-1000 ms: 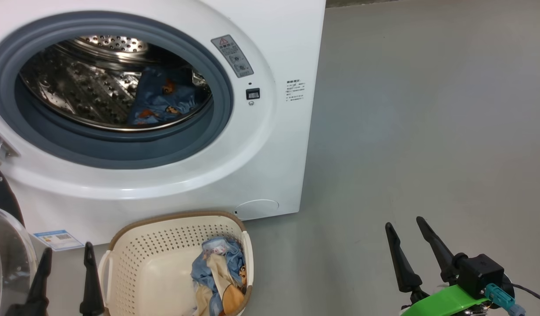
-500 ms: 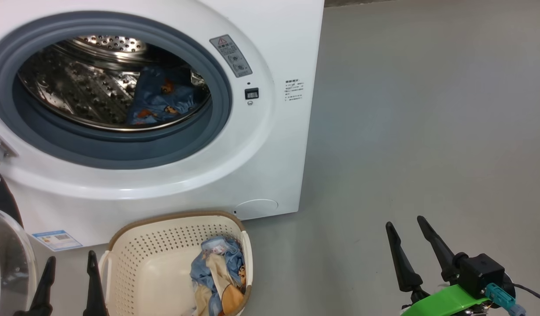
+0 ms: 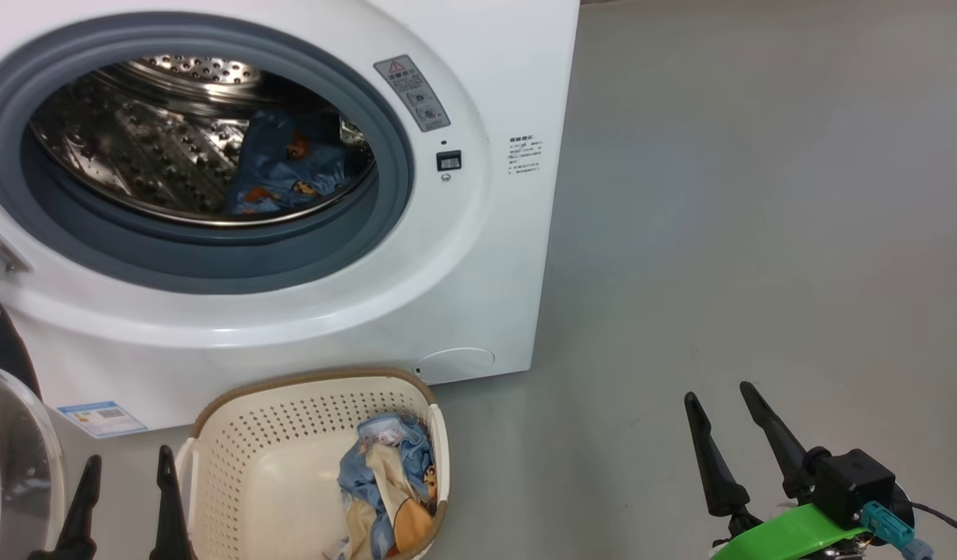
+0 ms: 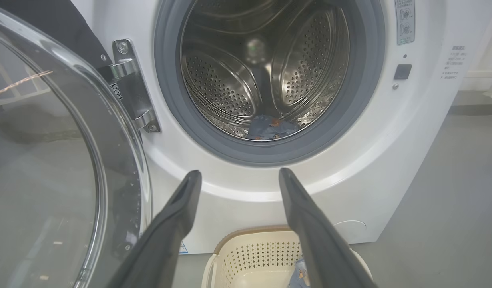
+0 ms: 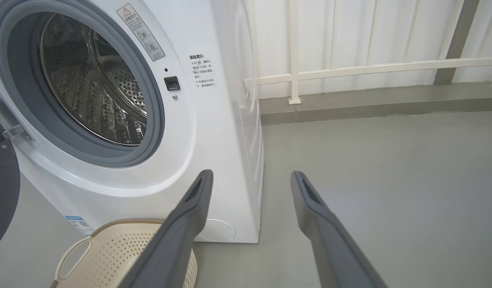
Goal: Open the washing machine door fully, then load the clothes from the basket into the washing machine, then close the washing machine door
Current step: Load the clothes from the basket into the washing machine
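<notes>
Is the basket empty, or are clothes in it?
Not empty. The basket holds crumpled light-blue and cream clothes at its right end in the head view; the rest of its floor is bare.

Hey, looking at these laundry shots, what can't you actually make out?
- the clothes in the basket: the head view's bottom edge cuts off the pile, so the count is unclear.
- the washing machine door: the left wrist view's left edge cuts it off, so how far it is open is unclear.
- printed notice on the washing machine: too small to read.
- blue garment in the drum: the gasket hides its lower part.
</notes>
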